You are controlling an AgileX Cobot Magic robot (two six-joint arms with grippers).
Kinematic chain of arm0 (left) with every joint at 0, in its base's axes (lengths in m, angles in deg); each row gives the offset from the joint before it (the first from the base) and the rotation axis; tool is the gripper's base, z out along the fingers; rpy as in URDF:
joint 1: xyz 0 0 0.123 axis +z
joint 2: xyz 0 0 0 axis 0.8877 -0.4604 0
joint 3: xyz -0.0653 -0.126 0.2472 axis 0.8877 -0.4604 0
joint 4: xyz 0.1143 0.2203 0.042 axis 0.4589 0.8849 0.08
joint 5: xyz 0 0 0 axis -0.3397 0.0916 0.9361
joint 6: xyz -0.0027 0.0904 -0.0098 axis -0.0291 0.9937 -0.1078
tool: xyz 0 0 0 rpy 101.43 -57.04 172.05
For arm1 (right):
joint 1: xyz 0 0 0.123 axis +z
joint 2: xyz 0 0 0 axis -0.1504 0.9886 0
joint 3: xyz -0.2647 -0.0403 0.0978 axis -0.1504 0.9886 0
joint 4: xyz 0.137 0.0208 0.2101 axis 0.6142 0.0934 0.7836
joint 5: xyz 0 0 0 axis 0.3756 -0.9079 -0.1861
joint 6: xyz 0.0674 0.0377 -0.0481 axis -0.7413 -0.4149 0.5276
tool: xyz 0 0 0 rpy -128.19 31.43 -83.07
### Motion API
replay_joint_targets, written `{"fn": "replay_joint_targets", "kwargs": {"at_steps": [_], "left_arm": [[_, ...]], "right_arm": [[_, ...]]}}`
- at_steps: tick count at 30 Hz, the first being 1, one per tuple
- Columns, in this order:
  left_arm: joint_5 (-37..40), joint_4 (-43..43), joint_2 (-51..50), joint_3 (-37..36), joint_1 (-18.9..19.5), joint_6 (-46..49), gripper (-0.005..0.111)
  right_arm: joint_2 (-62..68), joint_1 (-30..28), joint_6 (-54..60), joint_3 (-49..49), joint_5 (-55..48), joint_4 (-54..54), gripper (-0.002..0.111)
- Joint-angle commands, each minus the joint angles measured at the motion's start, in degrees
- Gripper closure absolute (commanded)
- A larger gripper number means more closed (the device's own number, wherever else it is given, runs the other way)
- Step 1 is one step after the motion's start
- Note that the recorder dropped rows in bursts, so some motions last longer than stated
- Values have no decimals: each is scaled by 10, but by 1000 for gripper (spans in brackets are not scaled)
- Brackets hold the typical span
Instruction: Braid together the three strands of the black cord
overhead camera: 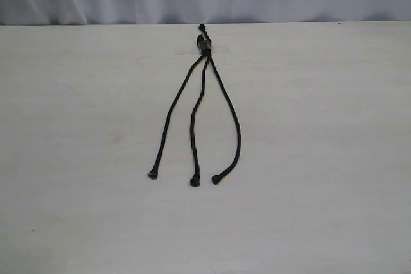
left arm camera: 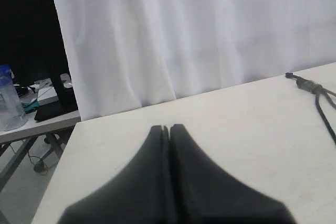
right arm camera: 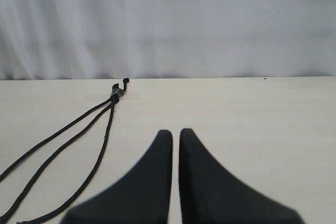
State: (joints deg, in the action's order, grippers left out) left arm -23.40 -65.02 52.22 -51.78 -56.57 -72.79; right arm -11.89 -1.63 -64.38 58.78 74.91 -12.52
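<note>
Black, matte and braided, the cord (overhead camera: 204, 44) lies at the upper centre of the exterior frame. Its joined end sits near the table's (overhead camera: 321, 158) far edge and looks to be taped down, I judge so that it holds while you pull. From it the three strands (overhead camera: 192, 136) fan down the frame, apart and uncrossed, ending in small knobbed tips (overhead camera: 194, 182). Spread like this, each can be picked up singly. No braiding is done yet.

The strands look thin and limp, likely to slide on the pale, smooth table.

Your left hand (left arm camera: 169, 129) has its dark tapered fingers pressed together and holds nothing; the cord sits at the right edge of its view. Your right hand (right arm camera: 175, 132) shows only a slit between its fingers and is also empty, with strands at its lower left.
</note>
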Motion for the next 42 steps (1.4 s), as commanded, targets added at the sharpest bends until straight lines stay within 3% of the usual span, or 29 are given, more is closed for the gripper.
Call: {"fn": "replay_joint_targets", "kwargs": {"at_steps": [1, 23, 27, 30, 34, 36, 37, 39, 42], "left_arm": [[-7, 3, 1, -2, -3, 2, 107], [-30, -43, 1, -2, -3, -2, 107], [-144, -174, 1, -2, -3, -55, 107], [-247, -238, 1, -2, -3, -172, 107], [-421, -214, 1, -2, -3, -249, 107], [-527, -169, 1, -2, -3, -226, 107], [-543, -153, 1, 4, -3, -212, 107], [-477, -115, -9, 40, 0, -194, 107], [-285, -73, -70, 104, 0, -194, 107]], "right_arm": [[-4, -2, 4, 1, -1, 2, 104], [-4, -2, 4, 1, -1, 2, 104], [-4, -2, 4, 1, 24, 2, 104], [-4, -2, -16, 1, 121, 38, 104], [-4, -2, -40, 1, 285, 144, 104], [-4, -2, -42, 1, 369, 130, 104], [-4, -2, -42, 1, 388, 105, 104], [-1, -2, -42, -27, 338, 57, 104], [48, -2, -42, -83, 210, 47, 104]]}}
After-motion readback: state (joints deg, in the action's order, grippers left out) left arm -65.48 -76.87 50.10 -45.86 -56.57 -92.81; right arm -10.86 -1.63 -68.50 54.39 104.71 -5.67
